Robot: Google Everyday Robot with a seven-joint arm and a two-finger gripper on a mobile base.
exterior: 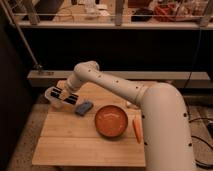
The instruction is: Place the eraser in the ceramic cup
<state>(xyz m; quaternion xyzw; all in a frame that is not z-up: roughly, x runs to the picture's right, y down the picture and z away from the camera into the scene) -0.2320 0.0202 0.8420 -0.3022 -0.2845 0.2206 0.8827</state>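
Camera view shows the gripper [63, 96] at the left middle of the frame, low over the far left part of the wooden surface [75, 142]. It sits right at the ceramic cup [53, 97], a small pale cup at the left edge of the surface, and it covers a part of the cup. How the jaws stand I cannot tell, and I also cannot tell if they hold anything.

A small grey-blue block, which I take to be the eraser [84, 107], lies flat on the surface just to the lower right of the gripper, between the cup and the orange bowl [111, 121]. It seems to be not yet in the cup.

What could go wrong, in my judgement: the cup is light and stands at the border, so a push from the gripper could tip it or slide it off. The eraser is low and flat, so a grasp that comes a little high could slip over it or push it toward the bowl.

An orange carrot [137, 129] lies just right of the bowl, well away from the work. The bowl is near the eraser but does not block the short way to the cup.
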